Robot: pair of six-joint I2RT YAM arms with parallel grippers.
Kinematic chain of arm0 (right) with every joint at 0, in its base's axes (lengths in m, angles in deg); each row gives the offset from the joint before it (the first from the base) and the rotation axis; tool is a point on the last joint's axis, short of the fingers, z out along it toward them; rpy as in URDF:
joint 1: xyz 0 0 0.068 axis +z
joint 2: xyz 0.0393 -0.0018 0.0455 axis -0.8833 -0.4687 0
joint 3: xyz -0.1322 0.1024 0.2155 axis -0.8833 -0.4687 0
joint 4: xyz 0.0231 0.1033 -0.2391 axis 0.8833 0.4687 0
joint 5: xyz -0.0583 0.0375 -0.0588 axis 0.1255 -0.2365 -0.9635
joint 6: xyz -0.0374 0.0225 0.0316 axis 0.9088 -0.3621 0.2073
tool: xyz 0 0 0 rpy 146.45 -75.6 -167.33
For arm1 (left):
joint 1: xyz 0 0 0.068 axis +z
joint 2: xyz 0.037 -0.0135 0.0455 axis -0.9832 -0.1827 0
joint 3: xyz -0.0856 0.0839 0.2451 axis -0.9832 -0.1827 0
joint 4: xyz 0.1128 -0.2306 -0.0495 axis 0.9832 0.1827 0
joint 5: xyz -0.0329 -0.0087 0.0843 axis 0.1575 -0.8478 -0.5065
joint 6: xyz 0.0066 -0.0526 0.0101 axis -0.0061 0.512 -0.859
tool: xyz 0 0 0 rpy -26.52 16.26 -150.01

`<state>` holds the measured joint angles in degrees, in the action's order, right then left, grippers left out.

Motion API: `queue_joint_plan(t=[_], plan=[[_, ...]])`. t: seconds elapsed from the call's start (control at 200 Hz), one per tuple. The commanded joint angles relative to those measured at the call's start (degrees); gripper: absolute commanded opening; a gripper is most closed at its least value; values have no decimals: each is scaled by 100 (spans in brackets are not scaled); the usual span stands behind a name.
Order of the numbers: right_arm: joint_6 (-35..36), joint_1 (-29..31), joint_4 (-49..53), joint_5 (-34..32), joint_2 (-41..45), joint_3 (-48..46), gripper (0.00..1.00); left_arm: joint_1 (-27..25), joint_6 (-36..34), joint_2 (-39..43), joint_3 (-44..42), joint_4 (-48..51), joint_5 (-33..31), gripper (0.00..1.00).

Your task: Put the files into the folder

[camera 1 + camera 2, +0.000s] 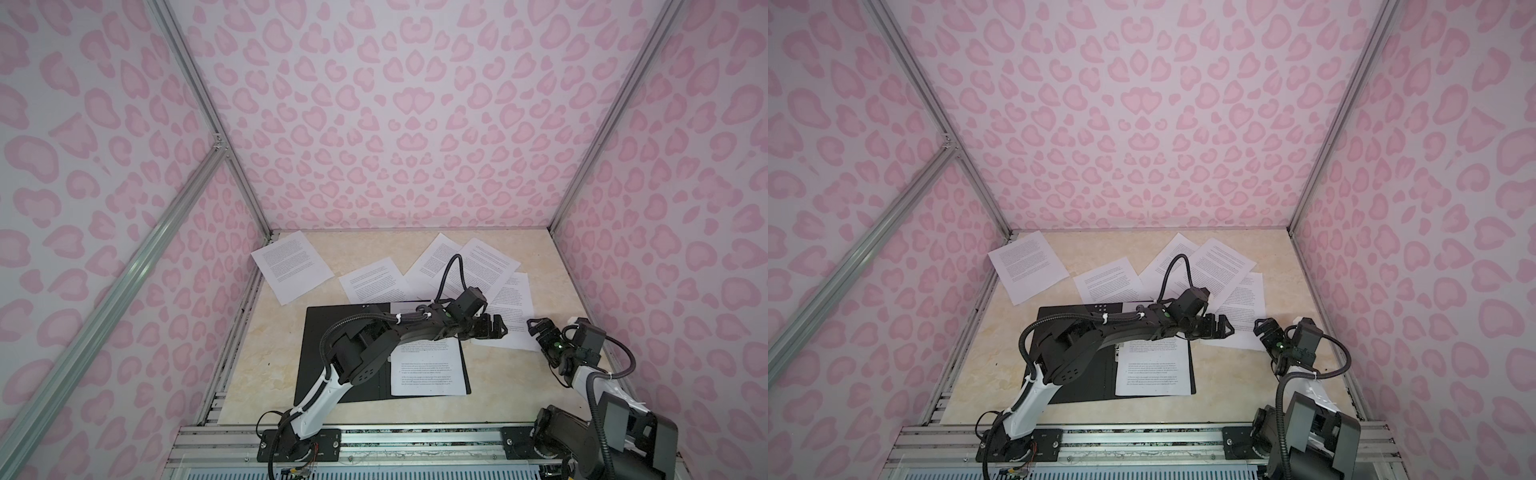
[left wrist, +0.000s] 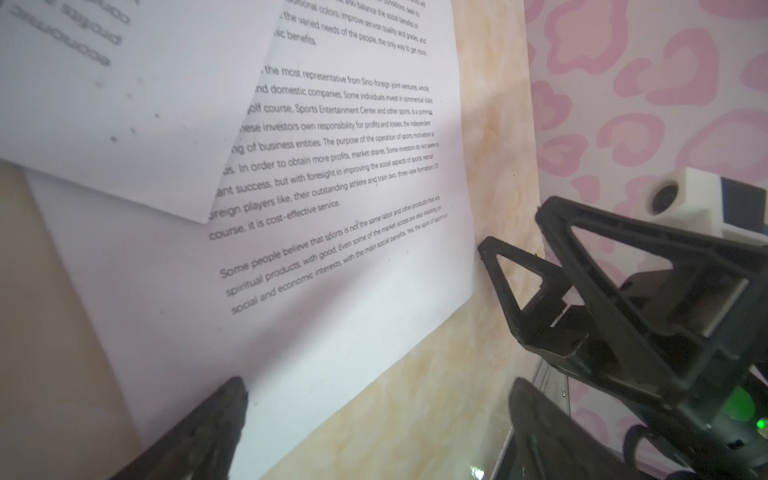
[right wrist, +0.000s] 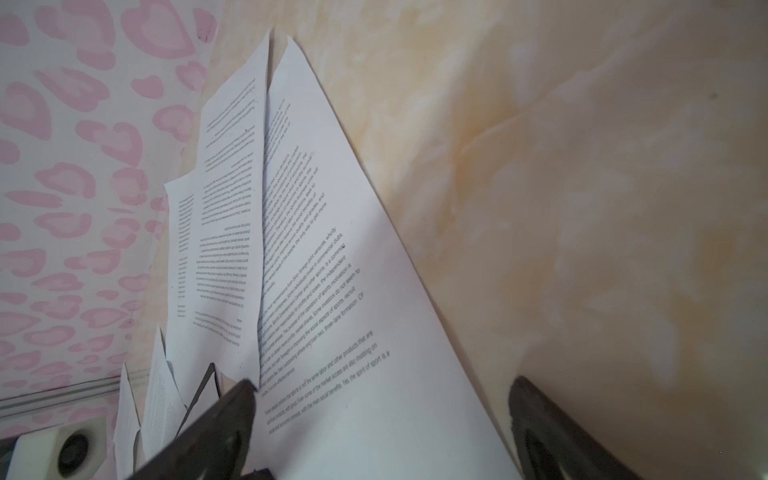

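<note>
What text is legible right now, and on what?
"Some people believe that sports is not the same labor": right sheet.
"it is cost-effective service.": same sheet.
"economic", upside down: overlapping sheet.
Too small to read: filed sheet, far sheets.

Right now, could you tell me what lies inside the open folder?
A printed sheet lies in the folder, on its right half. The left arm hides its top and much of the left half.
</note>
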<state>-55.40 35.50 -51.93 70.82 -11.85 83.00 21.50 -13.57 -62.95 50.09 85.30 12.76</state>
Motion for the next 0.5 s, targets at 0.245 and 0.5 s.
queue_joint_plan(t=[0.245,0.5], plan=[[-333,500,-348,878,-1067,330,93,-34,-59,-119,-253,817,-197,99],[-337,563,-295,1004,-717,581,96,-56,-75,-115,-310,819,-188,99]])
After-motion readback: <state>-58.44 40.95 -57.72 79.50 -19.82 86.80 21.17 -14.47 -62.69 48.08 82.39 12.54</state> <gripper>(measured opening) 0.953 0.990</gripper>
